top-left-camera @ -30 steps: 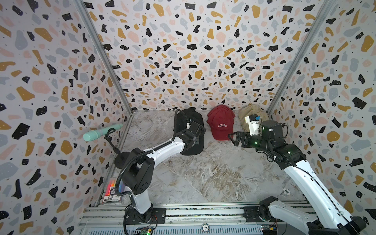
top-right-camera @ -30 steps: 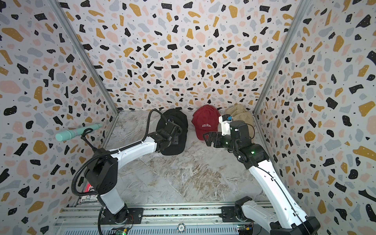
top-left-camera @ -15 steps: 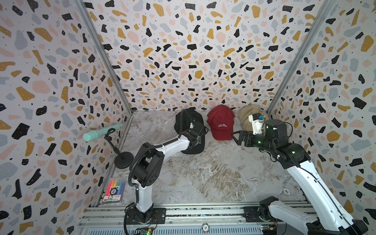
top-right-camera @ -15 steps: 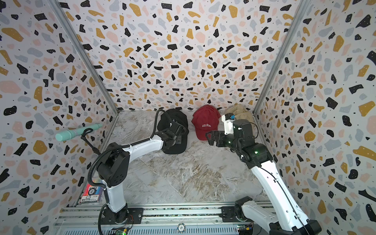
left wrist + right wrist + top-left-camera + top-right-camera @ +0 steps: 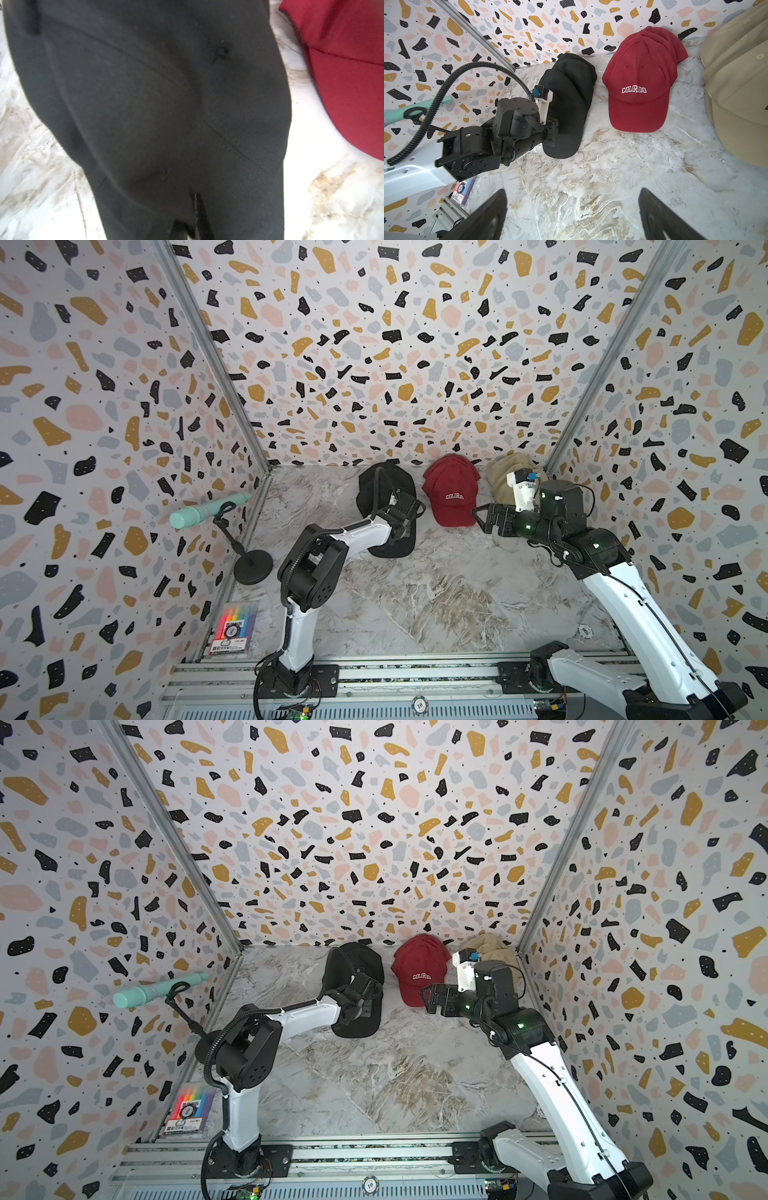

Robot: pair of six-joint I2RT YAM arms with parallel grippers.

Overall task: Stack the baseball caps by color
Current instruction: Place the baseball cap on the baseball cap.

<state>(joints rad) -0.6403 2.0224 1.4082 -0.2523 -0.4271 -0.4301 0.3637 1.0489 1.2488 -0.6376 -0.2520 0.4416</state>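
Black pile: black fabric brimmed caps (image 5: 571, 87) lie far, left of centre, on the marbled tabletop (image 5: 415, 605), brims pointing near.
Left jaws: down on that pile at the brim's root; nearly closed.
Right jaws: spread wide, empty, hovering on the near side of dark red "COLORADO" caps (image 5: 453, 493) and tan caps (image 5: 498, 477), far right.
Axis: far-to-near, directly beneath the left arm (image 5: 357, 531), the nearer one.
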